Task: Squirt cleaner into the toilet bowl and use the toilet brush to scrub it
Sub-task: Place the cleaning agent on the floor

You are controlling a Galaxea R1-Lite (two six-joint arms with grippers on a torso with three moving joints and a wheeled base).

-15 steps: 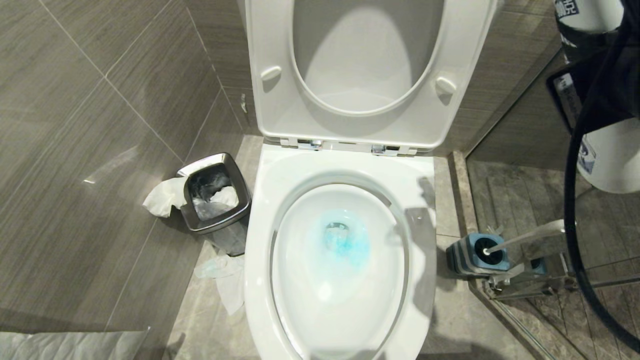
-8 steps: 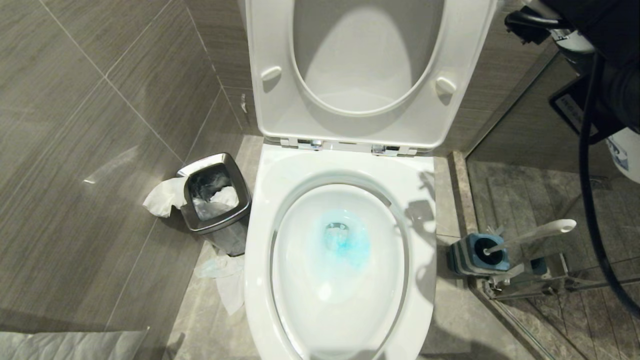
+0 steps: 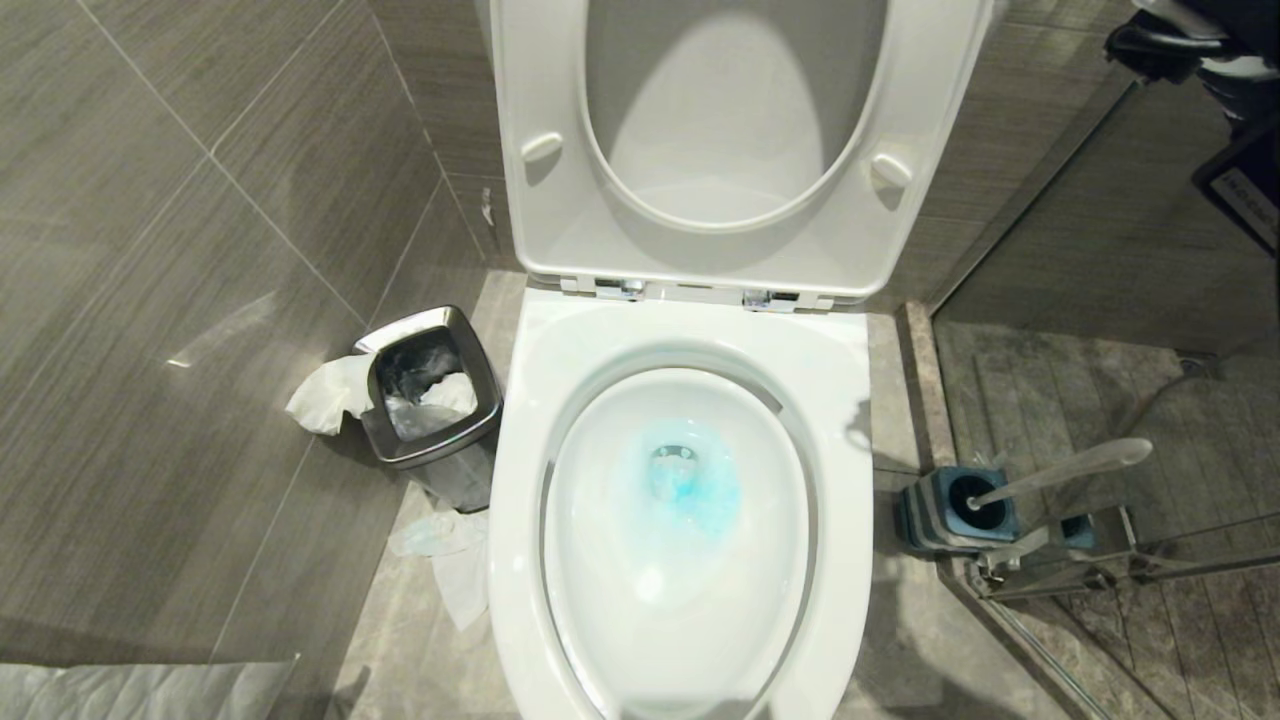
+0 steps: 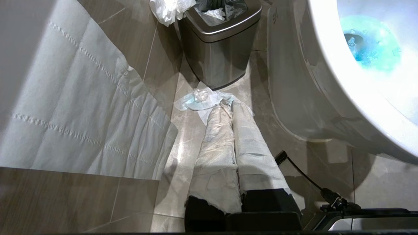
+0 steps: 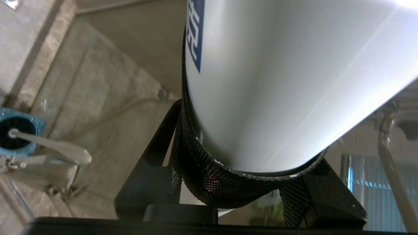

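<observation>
The toilet bowl point(image 3: 680, 520) sat nearest, directly below the head camera, its seat and lid point(image 3: 735, 150) raised against the wall. A pool of blue cleaner point(image 3: 690, 480) lay around the drain, so the squirting step looked done and the work appeared to stand between steps: the bottle had to be put down before any scrubbing.

The left gripper point(image 4: 233, 107) hung low beside the bowl's outer wall, near the steel waste bin point(image 4: 218, 49), its wrapped fingers point(image 4: 215, 147) pressed together on nothing, pointing at crumpled tissue point(image 4: 202, 99) on the floor. It seemed parked.

Further off on the robot's right, the toilet brush point(image 3: 1060, 468) stood untouched in its blue-topped holder point(image 3: 950, 510), bristle head down, the white handle leaning away from the bowl toward the glass partition point(image 3: 1100, 250).

Farthest, at the upper right edge of the head view, the right gripper point(image 5: 248, 176) was raised high, its mesh-padded fingers point(image 5: 196, 163) clamped around the white cleaner bottle point(image 5: 277, 81).

The next move likely called for setting the bottle somewhere stable, then lowering the emptied right gripper to take the slim handle near its rounded end.
</observation>
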